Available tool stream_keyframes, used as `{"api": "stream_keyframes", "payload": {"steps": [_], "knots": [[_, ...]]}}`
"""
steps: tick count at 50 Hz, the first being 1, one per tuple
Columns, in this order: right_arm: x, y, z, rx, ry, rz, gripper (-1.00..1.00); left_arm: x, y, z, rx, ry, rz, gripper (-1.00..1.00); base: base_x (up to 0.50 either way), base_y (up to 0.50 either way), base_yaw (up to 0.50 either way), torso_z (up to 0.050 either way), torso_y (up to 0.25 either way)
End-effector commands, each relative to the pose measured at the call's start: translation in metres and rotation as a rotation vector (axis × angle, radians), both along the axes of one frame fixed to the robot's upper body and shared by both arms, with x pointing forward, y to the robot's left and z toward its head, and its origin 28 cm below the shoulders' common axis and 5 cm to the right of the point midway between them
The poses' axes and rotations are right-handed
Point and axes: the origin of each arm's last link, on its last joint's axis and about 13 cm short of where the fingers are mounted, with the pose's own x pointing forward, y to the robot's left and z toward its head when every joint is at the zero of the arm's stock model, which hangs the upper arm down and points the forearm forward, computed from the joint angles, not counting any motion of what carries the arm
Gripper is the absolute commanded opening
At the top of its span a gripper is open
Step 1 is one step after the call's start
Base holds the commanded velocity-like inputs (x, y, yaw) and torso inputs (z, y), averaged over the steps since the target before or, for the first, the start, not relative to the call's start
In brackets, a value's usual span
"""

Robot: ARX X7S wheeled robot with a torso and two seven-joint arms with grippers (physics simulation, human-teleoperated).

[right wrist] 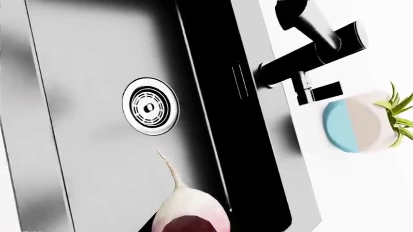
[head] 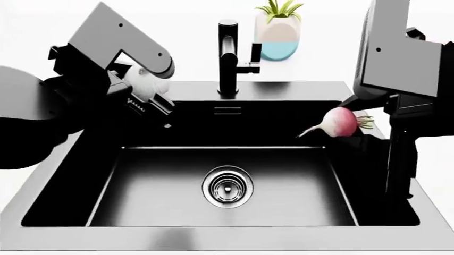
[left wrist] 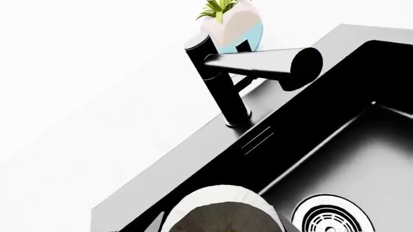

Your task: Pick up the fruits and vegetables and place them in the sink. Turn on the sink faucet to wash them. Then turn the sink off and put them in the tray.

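Both pincers are clamping produce above the black rectangular sink: left pincer gripping the whitish garlic bulb, right pincer the pink-red radish; releasing low near the silver drain should limit rolling.

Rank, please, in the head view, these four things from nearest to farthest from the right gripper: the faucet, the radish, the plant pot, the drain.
1. Radish: held at the right gripper, over the sink's right side.
2. Drain: middle of the basin floor.
3. Faucet and plant pot: both behind the sink, too close to call.

left tool closed around garlic, right tool gripping radish
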Motion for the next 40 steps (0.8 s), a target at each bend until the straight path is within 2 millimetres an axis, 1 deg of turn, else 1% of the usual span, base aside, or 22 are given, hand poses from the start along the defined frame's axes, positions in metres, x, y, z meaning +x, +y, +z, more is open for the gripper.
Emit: {"api": "stream_keyframes", "payload": {"steps": [1,8,11,24,26,29,36,40], "knots": [[-0.002,-0.001,0.004,-0.009,0.009,0.032,-1.00,0.003,-0.003,0.003,0.029,0.015,0.000,-1.00,0.50,0.00,0.00,0.000,0.000],[-0.003,-0.001,0.003,-0.009,0.010,0.045,-1.00,0.002,-0.005,0.003,0.038,0.012,-0.007,-1.00,0.47,-0.04,0.00,0.000,0.003],[-0.003,-0.001,0.004,-0.012,0.010,0.046,-1.00,0.002,-0.005,0.003,0.039,0.012,-0.007,-1.00,0.25,0.00,0.00,0.000,0.000],[-0.004,0.002,0.004,-0.027,0.009,0.064,-1.00,0.001,-0.005,0.002,0.043,0.014,-0.007,-1.00,0.49,0.00,0.00,0.000,0.001],[-0.004,0.002,0.005,-0.024,0.008,0.065,-1.00,0.001,-0.005,0.001,0.047,0.016,-0.009,-1.00,0.12,0.00,0.00,0.000,0.000],[-0.005,0.003,0.005,-0.023,0.006,0.073,-1.00,0.003,-0.005,-0.003,0.066,0.034,-0.008,-1.00,0.01,0.00,0.00,0.000,0.000],[-0.007,0.002,0.009,-0.014,-0.011,0.077,-1.00,0.010,-0.009,-0.024,0.181,0.147,-0.024,-1.00,0.01,0.00,0.00,0.000,0.001],[-0.008,0.002,0.010,-0.008,-0.019,0.076,-1.00,0.015,-0.010,-0.032,0.209,0.191,-0.031,-1.00,0.01,0.00,0.00,0.000,0.000]]}}
